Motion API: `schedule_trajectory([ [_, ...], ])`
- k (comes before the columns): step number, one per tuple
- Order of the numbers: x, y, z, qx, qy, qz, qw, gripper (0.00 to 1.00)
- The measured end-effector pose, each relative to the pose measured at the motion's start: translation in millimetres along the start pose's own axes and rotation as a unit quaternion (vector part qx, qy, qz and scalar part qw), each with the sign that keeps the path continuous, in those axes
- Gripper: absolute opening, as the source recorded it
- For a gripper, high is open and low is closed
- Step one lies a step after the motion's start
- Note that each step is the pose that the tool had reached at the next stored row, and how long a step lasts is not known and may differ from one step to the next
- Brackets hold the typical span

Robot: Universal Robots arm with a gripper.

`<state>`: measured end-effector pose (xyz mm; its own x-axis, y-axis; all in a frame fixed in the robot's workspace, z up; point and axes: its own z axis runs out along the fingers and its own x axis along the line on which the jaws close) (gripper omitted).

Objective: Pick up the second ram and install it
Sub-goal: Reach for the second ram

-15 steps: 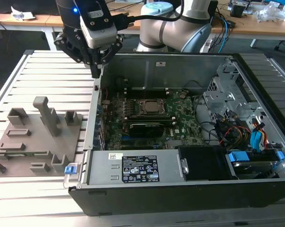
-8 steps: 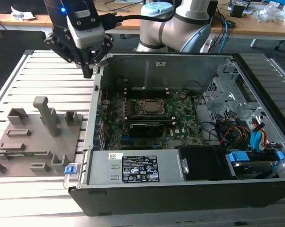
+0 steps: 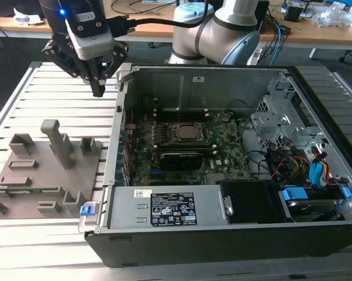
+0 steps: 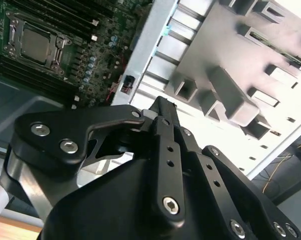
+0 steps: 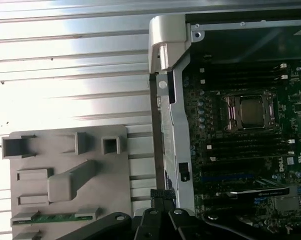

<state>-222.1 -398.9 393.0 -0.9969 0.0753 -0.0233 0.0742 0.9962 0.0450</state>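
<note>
The fingers are closed and hold nothing. In the exterior view they hang above the slatted tabletop, just outside a corner of the open case and beyond the grey fixture. In the first wrist view, the second ram sits in a fixture slot, apart from the fingers. The motherboard lies inside the case.

Bright even room light from above, hard white glare bleaching the slatted table in both wrist views, grey fixture plate casting short soft shadows, computer case interior dimmer, black gripper a dark mass against the glare.
</note>
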Motion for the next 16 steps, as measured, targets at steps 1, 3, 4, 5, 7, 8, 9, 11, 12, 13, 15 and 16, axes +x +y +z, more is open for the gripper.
schedule_trajectory([
  [1,1.6,-0.1,0.0,0.0,0.0,0.0,1.0,0.11],
  [3,6.9,-0.5,-0.1,0.0,0.0,0.0,1.0,0.11],
  [4,9.7,-0.7,-0.2,0.0,0.0,0.0,1.0,0.11],
  [5,12.9,-0.9,-0.3,0.0,0.0,0.0,1.0,0.11],
  [7,17.6,-1.3,-0.3,0.0,0.0,0.0,1.0,0.11],
  [8,20.2,-1.5,-0.4,0.0,0.0,0.0,1.0,0.11],
  [9,22.8,-1.7,-0.5,0.0,0.0,0.0,1.0,0.11],
  [11,27.0,-2.0,-0.5,0.0,0.0,0.0,1.0,0.11],
  [12,28.5,-2.1,-0.6,0.0,0.0,0.0,1.0,0.11],
  [13,29.6,-2.2,-0.6,0.0,0.0,0.0,1.0,0.11],
  [15,34.3,-2.6,-0.6,0.0,0.0,0.0,1.0,0.11],
  [16,36.3,-2.7,-0.7,0.0,0.0,0.0,1.0,0.11],
])
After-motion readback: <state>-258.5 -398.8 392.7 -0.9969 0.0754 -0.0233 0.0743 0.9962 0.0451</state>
